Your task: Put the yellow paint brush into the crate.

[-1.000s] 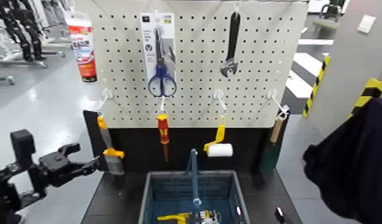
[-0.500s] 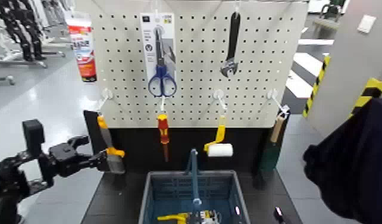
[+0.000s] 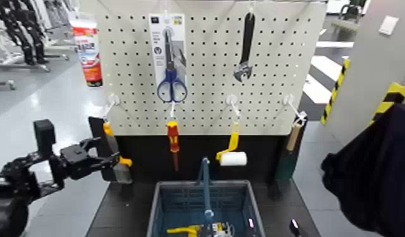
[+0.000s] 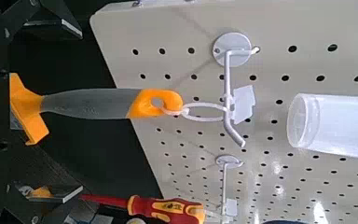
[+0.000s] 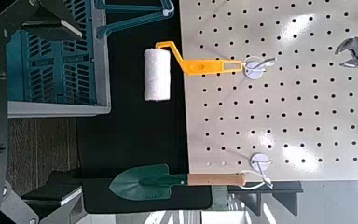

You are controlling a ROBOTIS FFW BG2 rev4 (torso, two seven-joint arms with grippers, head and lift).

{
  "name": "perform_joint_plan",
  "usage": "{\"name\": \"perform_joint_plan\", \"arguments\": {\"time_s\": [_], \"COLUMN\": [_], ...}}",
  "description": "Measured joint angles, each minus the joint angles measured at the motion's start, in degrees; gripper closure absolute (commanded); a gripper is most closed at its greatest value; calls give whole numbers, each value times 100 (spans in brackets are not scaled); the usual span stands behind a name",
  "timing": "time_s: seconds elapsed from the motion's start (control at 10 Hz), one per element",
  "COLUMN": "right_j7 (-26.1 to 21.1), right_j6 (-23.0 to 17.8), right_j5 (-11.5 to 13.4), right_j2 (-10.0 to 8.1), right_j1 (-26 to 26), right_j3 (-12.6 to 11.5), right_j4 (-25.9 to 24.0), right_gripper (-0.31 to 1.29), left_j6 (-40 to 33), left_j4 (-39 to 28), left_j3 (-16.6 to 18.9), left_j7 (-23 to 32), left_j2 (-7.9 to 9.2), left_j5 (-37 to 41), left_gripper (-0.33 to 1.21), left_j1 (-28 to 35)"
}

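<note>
The pegboard [image 3: 208,75] stood upright as the largest thing, and before its foot sat the grey-blue plastic crate [image 3: 202,183], its blue central handle [image 3: 207,189] upright and a yellow-handled tool [image 3: 195,229] lying inside.

The left arm [image 3: 36,169] reached in from the robot's left, nearly level, its wrist pointing across toward the board's lower left corner. Its gripper, the left gripper [image 3: 110,153], was released, fingers well parted on either side of the brush and holding nothing. The right gripper [image 5: 79,112] waited idle near the board's right side, also spread and empty.

The flat paint brush [image 4: 98,104] hung outside the crate, grey handle running up from its yellow ferrule [image 4: 28,108] to an orange tip [image 4: 155,103]. A small white loop [image 4: 205,111] joined that tip to the peg hook [image 4: 228,89].

The step in hand looked to be the grasp. Done well, it called for centring the handle between the pads before closing, gripping squarely above the ferrule, and staying clear of the red-and-yellow screwdriver [image 4: 172,209] next along. After that, the loop would want easing along the hook and off its end; a straight pull could snag it or twist the slim handle in the grip.
</note>
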Motion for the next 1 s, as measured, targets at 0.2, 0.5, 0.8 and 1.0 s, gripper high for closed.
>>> {"name": "perform_joint_plan", "arguments": {"time_s": [0.2,0.5,0.8,1.0], "right_j7": [0,0,0,0], "right_j6": [-11,-26,-41,-65], "right_j5": [-4,-14,-30,-42], "right_j2": [7,9,9,6], "right_j1": [-1,2,6,0], "right_j3": [1,-4,-9,-17], "right_j4": [5,16,25,38], "right_gripper": [14,14,14,14], "left_j6": [-9,40,101,119], "left_j4": [48,54,-39,-94], "left_j3": [-18,-55,-65,-67], "left_j7": [-1,52,155,187], "left_j2": [-12,-42,-53,-48], "left_j5": [-9,-40,-114,-131], "left_gripper": [53,113,120,120], "left_j1": [-52,-63,-61,-61]}}
